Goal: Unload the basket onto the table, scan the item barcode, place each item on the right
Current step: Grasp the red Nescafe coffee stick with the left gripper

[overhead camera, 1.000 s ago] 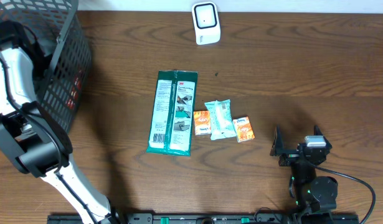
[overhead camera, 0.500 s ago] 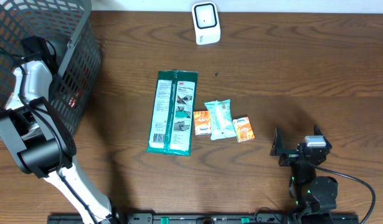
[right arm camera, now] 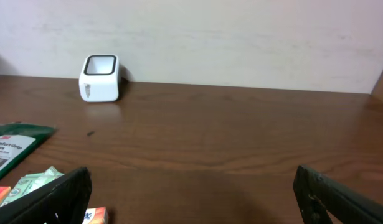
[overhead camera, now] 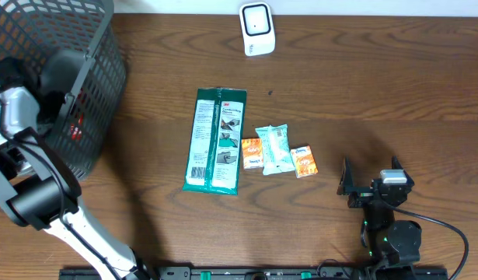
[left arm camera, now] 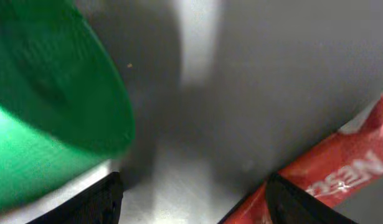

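My left arm reaches into the black mesh basket (overhead camera: 99, 85) at the table's left edge, and the mesh hides its gripper from above. In the left wrist view the left gripper (left arm camera: 194, 205) stands open over the grey basket floor. A blurred green item (left arm camera: 48, 106) lies to its left. A red packet (left arm camera: 340, 174) lies partly under its right finger (left arm camera: 303, 202), and nothing sits between the jaws. The white barcode scanner (overhead camera: 256, 29) stands at the table's far edge. My right gripper (overhead camera: 371, 171) rests open and empty near the front right.
A long green packet (overhead camera: 215, 140) lies mid-table, with an orange packet (overhead camera: 252, 153), a pale green one (overhead camera: 274, 148) and another orange one (overhead camera: 304, 161) to its right. The right wrist view shows the scanner (right arm camera: 101, 78) far left and bare wood ahead.
The basket has shifted to the right, showing more of its mesh. My left arm has moved down and to the left inside it. The right arm has not moved.
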Motion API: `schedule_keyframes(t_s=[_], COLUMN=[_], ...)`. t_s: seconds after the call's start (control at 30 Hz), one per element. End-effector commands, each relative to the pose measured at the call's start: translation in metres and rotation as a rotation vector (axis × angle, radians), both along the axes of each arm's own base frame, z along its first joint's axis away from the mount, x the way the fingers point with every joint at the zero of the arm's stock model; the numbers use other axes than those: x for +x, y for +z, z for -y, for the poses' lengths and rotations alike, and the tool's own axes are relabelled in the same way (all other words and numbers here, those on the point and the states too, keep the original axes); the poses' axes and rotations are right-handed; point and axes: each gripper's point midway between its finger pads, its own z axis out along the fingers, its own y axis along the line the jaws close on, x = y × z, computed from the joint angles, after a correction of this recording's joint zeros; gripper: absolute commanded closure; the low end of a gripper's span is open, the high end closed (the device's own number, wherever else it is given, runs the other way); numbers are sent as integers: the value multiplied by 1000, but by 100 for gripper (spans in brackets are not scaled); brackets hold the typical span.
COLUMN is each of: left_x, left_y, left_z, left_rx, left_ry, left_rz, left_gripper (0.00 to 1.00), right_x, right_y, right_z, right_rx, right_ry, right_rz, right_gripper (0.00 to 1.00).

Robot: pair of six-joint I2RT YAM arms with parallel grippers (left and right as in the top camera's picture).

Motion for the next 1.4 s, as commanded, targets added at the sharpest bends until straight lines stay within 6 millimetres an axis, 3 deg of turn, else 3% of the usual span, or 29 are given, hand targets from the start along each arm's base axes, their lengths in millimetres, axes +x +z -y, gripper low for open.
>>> schedule_keyframes(t_s=[0.0,0.17,0.3,0.47,0.7,0.97,1.07,1.37], left_x=[15,17,12,6,-1,-20,-22,-20], left_y=[13,51,54,34,-10,-54,-63,-62], left_z=[12,12,20,34,50,35,36,37], left_rx=[-128,-89,-91,-39,15,59,46,43], left_ry=[-4,-12,-50,-170,-259,-216,-218,-219], left_rz=[110,173,151,66,-51,-193,-208,-200], left_gripper=[26,25,26,36,37,33,40,69], right_x=[0,0,0,0,0,0,0,0], right_y=[0,0,0,0,0,0,0,0], right_z=[1,1,1,1,1,1,1,1], right_rx=[-4,-5,-4,-4,-5,-5,-5,-4], right_ry=[-4,-4,-4,-4,-4,-4,-4,-4], right_rz=[2,2,2,2,2,2,2,2], right_gripper=[1,1,1,1,1,1,1,1])
